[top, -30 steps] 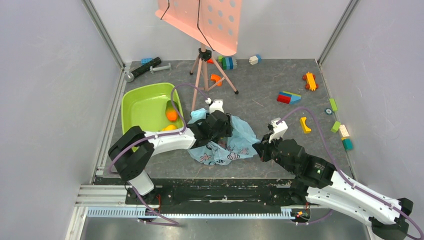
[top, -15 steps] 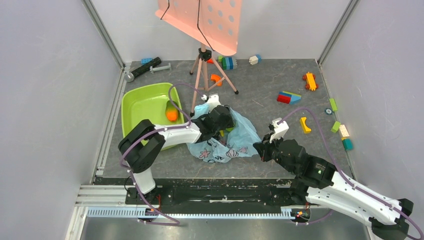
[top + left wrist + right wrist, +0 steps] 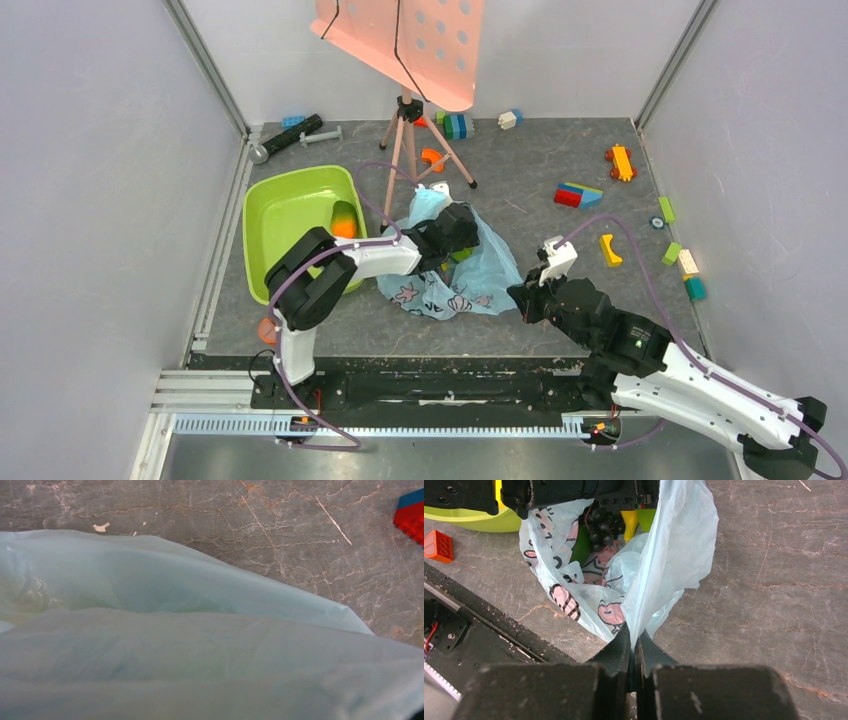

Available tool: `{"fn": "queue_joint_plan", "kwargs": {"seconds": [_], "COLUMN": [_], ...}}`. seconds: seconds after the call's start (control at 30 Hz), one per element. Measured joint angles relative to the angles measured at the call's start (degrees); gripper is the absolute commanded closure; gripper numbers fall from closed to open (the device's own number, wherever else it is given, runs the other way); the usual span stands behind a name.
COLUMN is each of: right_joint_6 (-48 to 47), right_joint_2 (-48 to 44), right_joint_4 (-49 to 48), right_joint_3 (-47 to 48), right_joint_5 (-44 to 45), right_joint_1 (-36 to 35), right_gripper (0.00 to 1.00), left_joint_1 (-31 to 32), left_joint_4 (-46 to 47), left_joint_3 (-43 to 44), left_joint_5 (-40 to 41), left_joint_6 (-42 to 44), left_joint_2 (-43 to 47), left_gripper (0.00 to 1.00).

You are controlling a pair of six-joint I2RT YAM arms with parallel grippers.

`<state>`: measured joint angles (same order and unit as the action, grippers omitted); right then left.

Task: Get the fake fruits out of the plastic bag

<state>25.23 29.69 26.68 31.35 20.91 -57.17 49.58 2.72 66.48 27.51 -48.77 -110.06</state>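
While my right gripper (image 3: 631,647) pinches the plastic bag (image 3: 674,555) by its corner as an anchor, my left gripper (image 3: 455,228) sits inside
Its jaws are hidden in the mouth, so I can't tell their grip; fake fruits (image 3: 630,522) bunch just beside them

Top view: fixed high above and behind the arm bases, facing down and forward. It stands far enough back to take in the whole counter (image 3: 540,150), with the bag (image 3: 470,280) near mid-frame.

Left wrist view: pressed close against the bag, whose film fills the lower frame. It faces across the bag to bare counter and the corner of a red brick (image 3: 412,517) beyond.

Right wrist view: low and near, looking along the right hand (image 3: 633,645) into the bag's open side, with the tub (image 3: 489,522) beyond the bag.

Overlap: all three views show the bag. Top and left wrist share the brick. Top and right wrist share the tub.
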Motion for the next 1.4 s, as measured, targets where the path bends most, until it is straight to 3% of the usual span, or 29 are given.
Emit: {"fn": "queue_joint_plan", "kwargs": {"seconds": [0.47, 0.67, 1.4], "right_joint_6": [0.0, 0.0, 0.0], "right_joint_2": [-1.2, -1.3, -3.3], "right_joint_4": [1.7, 1.7, 2.6], "right_joint_3": [0.0, 0.0, 0.0], "right_joint_5": [0.4, 0.4, 2.5], "right_joint_1": [0.0, 0.0, 0.0], "right_gripper": [1.00, 1.00, 1.00], "left_joint_1": [0.0, 0.0, -0.7], "left_joint_4": [-3.1, -3.0, -9.9], "left_joint_3": [4.1, 3.5, -2.8], "left_joint_5": [0.1, -0.7, -16.3], "left_joint_6": [0.0, 0.2, 10.7], "left_joint_2": [-4.1, -3.4, 16.4], "left_gripper": [0.52, 0.59, 0.52]}}
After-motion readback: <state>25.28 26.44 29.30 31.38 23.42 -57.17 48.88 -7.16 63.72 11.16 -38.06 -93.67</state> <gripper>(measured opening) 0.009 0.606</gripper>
